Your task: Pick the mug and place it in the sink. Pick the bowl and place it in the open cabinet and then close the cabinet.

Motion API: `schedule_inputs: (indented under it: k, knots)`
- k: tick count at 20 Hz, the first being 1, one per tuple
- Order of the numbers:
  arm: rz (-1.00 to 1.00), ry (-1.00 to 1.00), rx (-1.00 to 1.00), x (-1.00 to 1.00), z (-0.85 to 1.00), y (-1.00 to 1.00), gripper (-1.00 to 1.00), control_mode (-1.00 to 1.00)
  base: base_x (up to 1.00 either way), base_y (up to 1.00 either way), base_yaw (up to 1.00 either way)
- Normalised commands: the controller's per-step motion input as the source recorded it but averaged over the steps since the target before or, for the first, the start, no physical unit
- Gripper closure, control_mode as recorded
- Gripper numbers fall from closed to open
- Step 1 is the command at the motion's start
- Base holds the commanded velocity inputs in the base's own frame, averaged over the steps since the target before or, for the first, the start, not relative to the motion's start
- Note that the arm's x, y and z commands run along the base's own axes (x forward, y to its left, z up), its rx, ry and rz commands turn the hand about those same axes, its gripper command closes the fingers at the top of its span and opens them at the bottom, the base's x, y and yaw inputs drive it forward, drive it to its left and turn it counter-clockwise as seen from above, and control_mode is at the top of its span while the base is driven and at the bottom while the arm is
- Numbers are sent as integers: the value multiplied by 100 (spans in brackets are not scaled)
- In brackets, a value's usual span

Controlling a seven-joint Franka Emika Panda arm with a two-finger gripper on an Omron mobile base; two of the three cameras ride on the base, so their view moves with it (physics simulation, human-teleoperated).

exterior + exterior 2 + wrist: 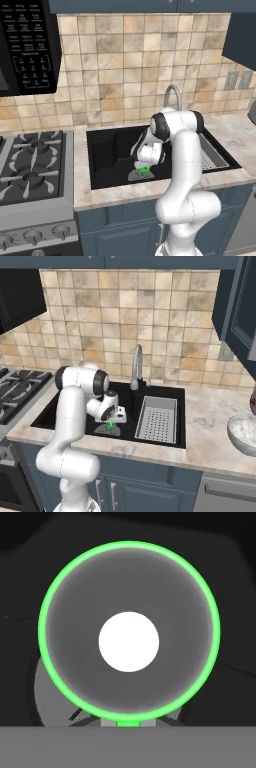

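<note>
Looking straight down from the hand, the green mug [129, 632] sits directly under the claw [128, 724], its round rim facing up and its handle pinched between the closed fingertips. From the base cameras, the white arm reaches down into the black sink [107, 155], holding the mug [144, 170] low over the round drain [135, 175].

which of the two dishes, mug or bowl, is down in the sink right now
The mug, the small bright green cup: it is low inside the black sink, over the drain, at the hand. The marbled whitish-grey bowl sits on the counter to the sink's right.
</note>
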Motion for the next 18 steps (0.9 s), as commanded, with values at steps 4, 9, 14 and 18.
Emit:
schedule_inputs:
  k: [4,9,14,18]
  knots:
    - [-3,-2,0,27,-27,1,-100,-100,0,0,0]
    - [-3,0,0,16,-29,2,-100,-100,0,0,0]
    - [-3,0,0,5,-13,0,-100,-100,0,0,0]
    - [-3,-4,0,1,15,0,-100,-100,0,0,0]
